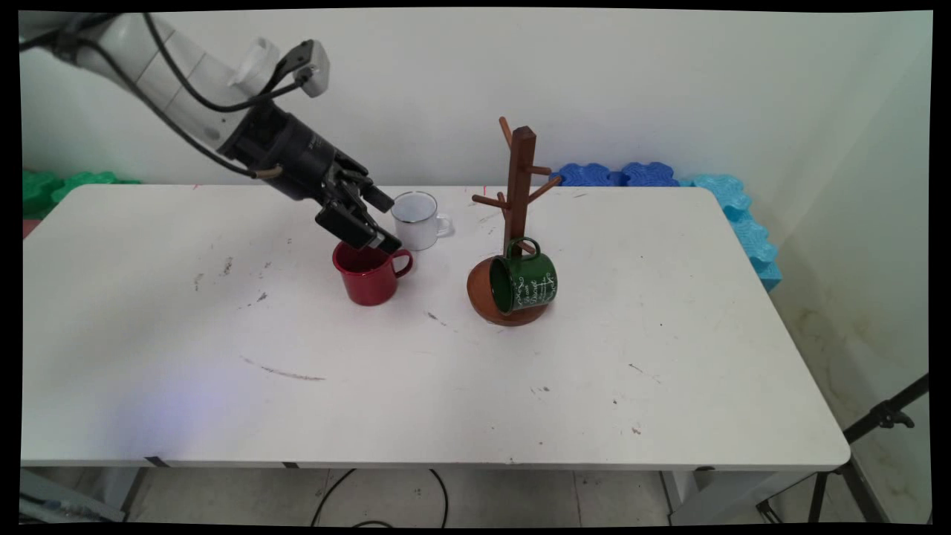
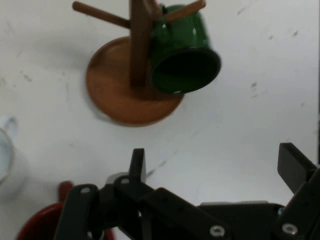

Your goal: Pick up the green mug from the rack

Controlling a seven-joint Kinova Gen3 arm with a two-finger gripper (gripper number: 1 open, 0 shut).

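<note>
— Three mugs sit on the white desk (image 1: 520,386) in the main view. Where is the tool?

— The tool (image 1: 375,223) hangs tilted over the red mug (image 1: 369,276), its lower finger well above the rim, the other finger raised toward the white mug (image 1: 416,221) behind. The fingers stand spread apart and nothing is gripped between them.

— And the green one?

— The green mug (image 1: 527,282) hangs by its handle on a low peg of the wooden mug tree (image 1: 520,186), which is why it lies sideways with its mouth facing left, resting against the round base. The red and white mugs stand upright, just beside each other.

— Materials?

— The mugs look like glossy enamel, the white one with a dark rim, the green one lettered in white. The tree is brown turned wood, a square post with slanted pegs.

— The hand view?

— Both fingertips (image 2: 137,162) rise wide apart over bare desk (image 2: 260,120), holding nothing. The red mug (image 2: 42,222) shows at the lower left under the linkage, the white mug (image 2: 7,160) at the left edge, and the tree (image 2: 135,55) with the green mug (image 2: 182,55) lies ahead.
</note>
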